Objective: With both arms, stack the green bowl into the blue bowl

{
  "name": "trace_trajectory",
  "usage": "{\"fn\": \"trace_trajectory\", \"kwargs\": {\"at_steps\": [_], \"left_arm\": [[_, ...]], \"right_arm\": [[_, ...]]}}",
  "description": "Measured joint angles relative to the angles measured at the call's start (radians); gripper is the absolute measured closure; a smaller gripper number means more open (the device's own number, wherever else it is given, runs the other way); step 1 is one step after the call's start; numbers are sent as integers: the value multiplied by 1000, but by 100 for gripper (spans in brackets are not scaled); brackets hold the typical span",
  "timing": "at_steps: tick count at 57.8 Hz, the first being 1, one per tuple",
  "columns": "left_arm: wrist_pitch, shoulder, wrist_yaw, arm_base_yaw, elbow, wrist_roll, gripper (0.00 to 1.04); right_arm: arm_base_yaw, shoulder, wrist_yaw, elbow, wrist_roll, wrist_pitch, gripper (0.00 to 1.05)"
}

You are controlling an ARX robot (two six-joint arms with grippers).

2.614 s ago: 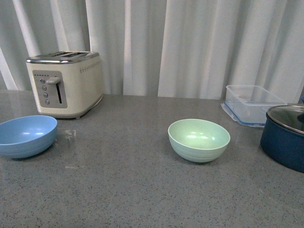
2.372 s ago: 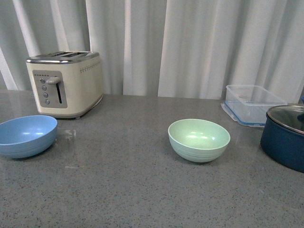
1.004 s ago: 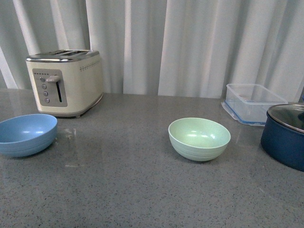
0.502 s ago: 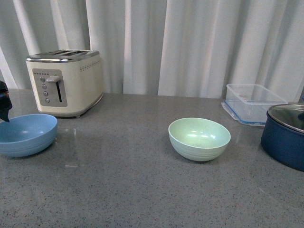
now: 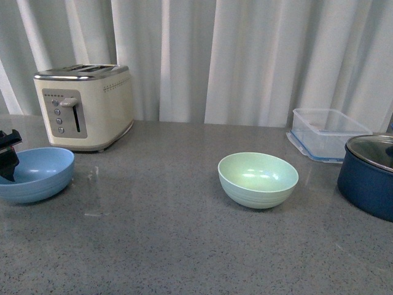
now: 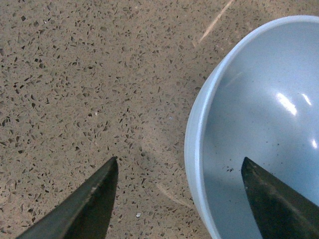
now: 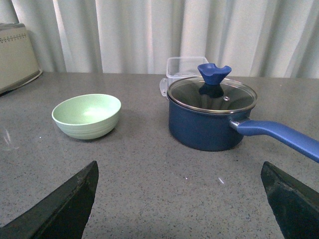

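Observation:
The pale green bowl (image 5: 258, 179) stands upright on the grey counter, right of centre; it also shows in the right wrist view (image 7: 86, 115). The light blue bowl (image 5: 37, 173) stands at the left edge of the front view. My left gripper (image 5: 7, 158) is open and hangs over the blue bowl's near-left rim. In the left wrist view, the left gripper (image 6: 179, 172) straddles the blue bowl's rim (image 6: 192, 149), one finger outside and one inside. My right gripper (image 7: 179, 179) is open and empty, low over the counter, away from the green bowl; it is out of the front view.
A cream toaster (image 5: 83, 107) stands behind the blue bowl. A clear plastic container (image 5: 328, 134) sits at the back right. A dark navy pot with glass lid (image 5: 368, 175) stands at the right, its handle (image 7: 279, 137) pointing toward my right gripper. White curtains close the back.
My left gripper has come into the front view at the left edge and lowered over the blue bowl's rim. The bowls have not moved.

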Motion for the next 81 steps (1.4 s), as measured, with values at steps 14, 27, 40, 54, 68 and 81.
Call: {"fn": "trace_trajectory", "kwargs": {"at_steps": [14, 27, 40, 54, 68, 81], "left_arm": [[5, -1, -10, -7, -35, -14, 67], [7, -17, -1, -11, -43, -38, 100], [-3, -76, 18, -39, -43, -34, 101], [-8, -129, 36, -157, -32, -51, 101], [6, -61, 57, -272, 16, -117, 101], [-8, 42, 65, -325, 102, -164, 101]], "right_arm": [[0, 0, 0, 0, 0, 0, 10], [0, 0, 0, 0, 0, 0, 10], [0, 0, 0, 0, 0, 0, 10], [0, 0, 0, 0, 0, 0, 10], [0, 0, 0, 0, 0, 0, 10], [0, 0, 0, 0, 0, 0, 10]]}}
